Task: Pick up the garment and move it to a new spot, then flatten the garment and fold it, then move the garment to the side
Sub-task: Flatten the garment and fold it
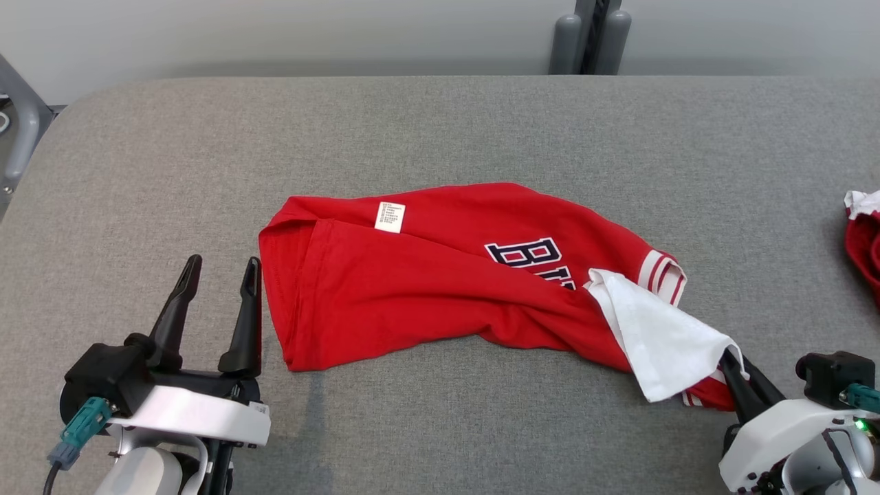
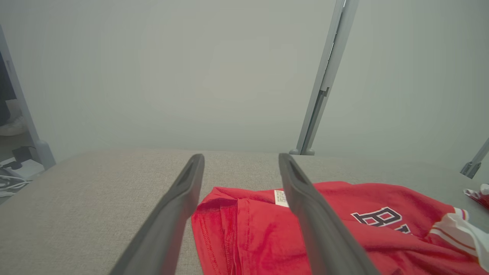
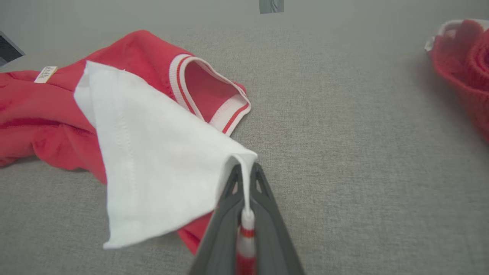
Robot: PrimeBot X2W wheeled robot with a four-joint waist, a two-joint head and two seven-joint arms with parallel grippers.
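Red garment [image 1: 412, 289], rumpled, mid-frame on grey surface [image 1: 440, 124]; one corner held.
Lower left: left gripper [image 1: 224, 261], fingers apart, empty, just beside the hem, likely placed to take that end. Centre: body creased, label up. Lower right: right gripper [image 1: 727, 357] clamped on the white sleeve [image 1: 660, 337] cuff, apparently to pull it flat. Right edge: second red cloth [image 1: 866, 240].

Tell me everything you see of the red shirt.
The red shirt is soft knit cloth with dark block lettering, a white sleeve, red-striped cuffs and a small label. It lies crumpled and partly doubled over on the grey padded table. The right claw, shut, pinches its striped cuff edge at the right end.
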